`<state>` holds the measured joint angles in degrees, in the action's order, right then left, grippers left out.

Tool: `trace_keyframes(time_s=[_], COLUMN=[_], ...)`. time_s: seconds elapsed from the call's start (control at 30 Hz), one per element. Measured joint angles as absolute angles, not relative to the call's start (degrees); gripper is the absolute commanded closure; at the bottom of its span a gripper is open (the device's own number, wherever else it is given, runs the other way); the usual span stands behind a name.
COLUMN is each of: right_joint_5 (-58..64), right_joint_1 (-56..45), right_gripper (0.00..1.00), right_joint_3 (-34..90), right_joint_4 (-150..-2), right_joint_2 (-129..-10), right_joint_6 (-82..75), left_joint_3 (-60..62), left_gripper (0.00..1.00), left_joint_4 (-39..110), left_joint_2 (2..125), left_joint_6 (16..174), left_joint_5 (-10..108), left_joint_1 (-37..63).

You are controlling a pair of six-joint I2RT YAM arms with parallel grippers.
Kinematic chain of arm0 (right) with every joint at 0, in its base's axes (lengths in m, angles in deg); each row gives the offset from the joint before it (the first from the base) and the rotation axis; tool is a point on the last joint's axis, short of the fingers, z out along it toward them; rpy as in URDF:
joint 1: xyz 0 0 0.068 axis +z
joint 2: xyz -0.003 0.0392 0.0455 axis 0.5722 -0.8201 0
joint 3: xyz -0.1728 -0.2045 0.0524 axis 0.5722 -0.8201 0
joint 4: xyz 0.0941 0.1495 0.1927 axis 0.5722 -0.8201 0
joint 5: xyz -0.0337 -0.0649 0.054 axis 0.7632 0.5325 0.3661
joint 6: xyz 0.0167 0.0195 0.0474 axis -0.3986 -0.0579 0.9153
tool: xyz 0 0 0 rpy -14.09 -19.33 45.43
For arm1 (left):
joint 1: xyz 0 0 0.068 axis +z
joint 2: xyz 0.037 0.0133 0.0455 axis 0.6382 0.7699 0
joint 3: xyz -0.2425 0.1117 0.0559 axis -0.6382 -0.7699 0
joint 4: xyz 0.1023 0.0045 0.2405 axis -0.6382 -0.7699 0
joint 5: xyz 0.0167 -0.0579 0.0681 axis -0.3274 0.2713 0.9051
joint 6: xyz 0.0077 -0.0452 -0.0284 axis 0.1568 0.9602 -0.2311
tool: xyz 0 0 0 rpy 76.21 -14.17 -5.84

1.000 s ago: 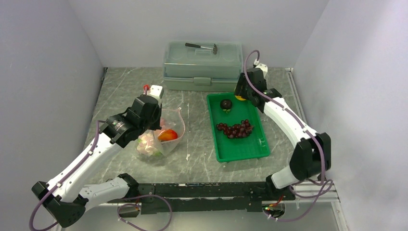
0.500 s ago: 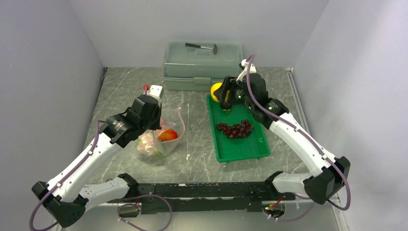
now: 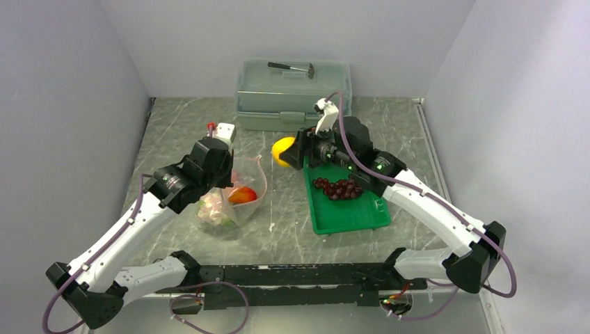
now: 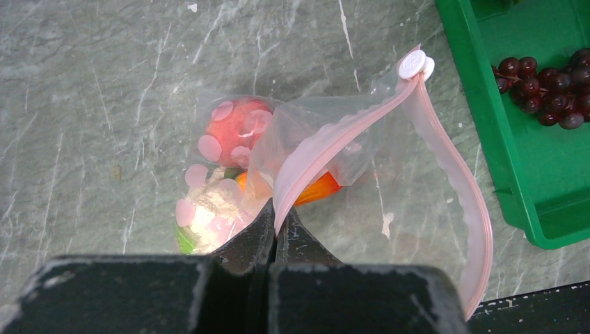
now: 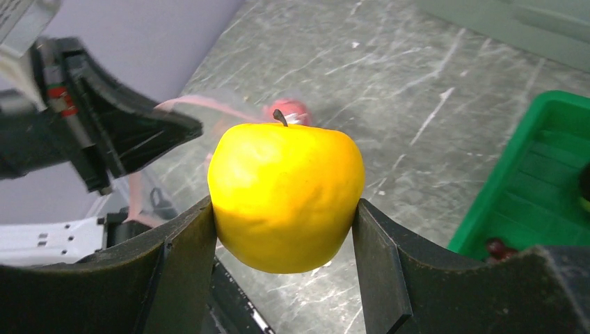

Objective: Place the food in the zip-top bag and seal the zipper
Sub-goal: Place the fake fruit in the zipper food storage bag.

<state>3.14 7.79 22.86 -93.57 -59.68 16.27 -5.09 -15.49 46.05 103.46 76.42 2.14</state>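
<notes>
Two arms are showing in the overhead view, and you are reading them from the left. Your left gripper (image 4: 275,216) is pinching shut on the pink zipper strip of the zip-top bag (image 4: 334,149). It is gripping the rim at its 6 o'clock end in the left wrist view, while the white slider (image 4: 415,66) is sitting at the 1 o'clock end. The two zipper strips are standing apart, one bowing out toward 4 o'clock, so the mouth is gaping. The bag is resting on the table (image 3: 181,132) at about 9 o'clock from the green tray (image 3: 348,217). A reddish fruit (image 4: 233,129), an orange piece (image 4: 316,189) and a pale item (image 4: 209,212) are lying inside it.

Moving right, the yellow apple (image 5: 286,196) is hanging above the table between bag and tray, just off the tray's 11 o'clock corner. Your right gripper (image 5: 282,209) is squeezing it from both sides, with the stem pointing to 12 o'clock in the wrist view. Dark grapes (image 3: 339,187) are lying in the tray. At 12 o'clock a grey toolbox (image 3: 292,90) is carrying a hammer (image 3: 292,67).
</notes>
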Motion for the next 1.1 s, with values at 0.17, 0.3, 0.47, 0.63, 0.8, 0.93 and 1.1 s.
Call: trace_keyframes(time_s=[0.17, 0.3, 0.47, 0.63, 0.8, 0.93, 1.1], right_joint_5=[1.5, 0.9, 0.8, 0.9, 1.9, 2.9, 4.2], right_joint_1=[11.4, 13.7, 16.6, 19.2, 21.8, 23.0, 24.0], right_gripper=[0.62, 0.61, 0.61, 0.6, 0.58, 0.54, 0.49], right_joint_3=[22.9, 22.9, 24.0, 26.1, 29.2, 30.7, 31.1], right_joint_4=[-92.1, -91.6, -91.6, -91.6, -91.8, -91.8, -92.1], right_joint_2=[-60.2, -62.2, -66.0, -69.4, -72.7, -74.4, -76.2], right_joint_6=[15.4, 14.7, 14.2, 13.7, 12.8, 12.3, 12.1], left_joint_3=[-5.1, -5.1, -5.1, -5.1, -5.1, -5.1, -5.1], left_gripper=[1.0, 1.0, 1.0, 1.0, 1.0, 1.0, 1.0], left_joint_4=[-15.5, -15.5, -15.5, -15.5, -15.5, -15.5, -15.5], left_joint_2=[46.0, 46.1, 46.1, 46.1, 46.1, 46.1, 46.1], left_joint_6=[103.5, 103.5, 103.5, 103.5, 103.5, 103.5, 103.5], left_joint_5=[76.4, 76.4, 76.4, 76.4, 76.4, 76.4, 76.4], left_joint_1=[2.1, 2.1, 2.1, 2.1, 2.1, 2.1, 2.1])
